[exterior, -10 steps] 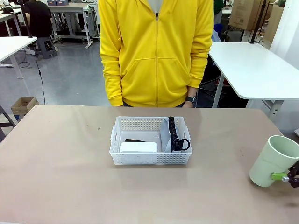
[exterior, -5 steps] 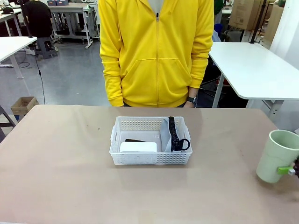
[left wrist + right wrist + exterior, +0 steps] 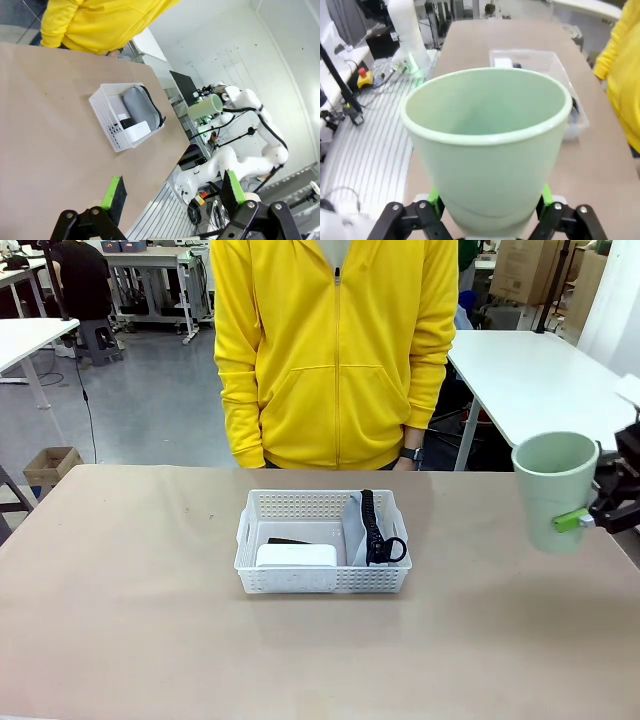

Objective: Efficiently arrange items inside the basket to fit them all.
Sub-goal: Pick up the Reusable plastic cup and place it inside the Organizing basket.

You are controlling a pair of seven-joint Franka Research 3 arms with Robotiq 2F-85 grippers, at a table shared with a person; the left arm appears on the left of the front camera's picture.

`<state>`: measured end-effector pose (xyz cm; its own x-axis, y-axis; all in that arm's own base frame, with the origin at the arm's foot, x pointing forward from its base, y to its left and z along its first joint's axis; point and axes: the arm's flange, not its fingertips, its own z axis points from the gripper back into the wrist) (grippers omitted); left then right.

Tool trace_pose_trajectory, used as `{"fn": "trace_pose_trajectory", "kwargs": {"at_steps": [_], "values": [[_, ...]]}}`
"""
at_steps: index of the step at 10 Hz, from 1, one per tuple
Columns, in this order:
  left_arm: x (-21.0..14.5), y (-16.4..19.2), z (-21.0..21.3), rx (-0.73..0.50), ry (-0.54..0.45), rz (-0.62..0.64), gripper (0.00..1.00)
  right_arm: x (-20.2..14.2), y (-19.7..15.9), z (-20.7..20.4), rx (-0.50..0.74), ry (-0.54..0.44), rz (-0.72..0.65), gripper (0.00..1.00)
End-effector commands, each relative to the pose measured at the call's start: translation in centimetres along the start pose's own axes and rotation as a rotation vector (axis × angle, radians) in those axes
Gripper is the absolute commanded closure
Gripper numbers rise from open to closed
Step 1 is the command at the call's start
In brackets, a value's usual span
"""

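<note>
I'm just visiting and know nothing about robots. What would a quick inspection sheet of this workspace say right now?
Surface: tan table, bare around the basket.
Job's things: white basket mid-table holds a grey pouch with black strap, a white box and a dark item behind the box, too hidden to name. Pale green cup is held upright in the air, off to the basket's right.
Clutter: nothing seen.
Grippers: right gripper shut on the cup's lower part; left gripper open, holding nothing, away from the basket.
Cables: nothing seen on the table.
Surroundings: a person in a yellow jacket stands at the far edge; white tables behind.
</note>
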<state>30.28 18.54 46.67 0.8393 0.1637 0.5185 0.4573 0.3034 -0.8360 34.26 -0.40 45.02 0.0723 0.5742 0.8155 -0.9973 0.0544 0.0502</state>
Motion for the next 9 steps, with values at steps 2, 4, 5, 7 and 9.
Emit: {"fn": "trace_pose_trajectory", "kwargs": {"at_steps": [2,4,5,7,9], "values": [[0.1,-0.4,-0.1,-0.015,-0.013,0.0,0.0,5.2,4.8,-4.5,-0.062,0.119,-0.126,0.72],[0.1,-0.4,-0.1,-0.015,-0.013,0.0,0.0,4.9,3.7,-6.6,-0.141,0.213,-0.17,0.72],[0.1,-0.4,-0.1,-0.015,-0.013,0.0,0.0,7.4,2.6,-4.2,-0.04,0.132,-0.104,0.72],[0.1,-0.4,-0.1,-0.015,-0.013,0.0,0.0,7.4,2.6,-4.2,-0.04,0.132,-0.104,0.72],[0.1,-0.4,-0.1,-0.015,-0.013,0.0,0.0,7.5,2.5,-4.9,-0.054,0.17,-0.129,0.15]]}}
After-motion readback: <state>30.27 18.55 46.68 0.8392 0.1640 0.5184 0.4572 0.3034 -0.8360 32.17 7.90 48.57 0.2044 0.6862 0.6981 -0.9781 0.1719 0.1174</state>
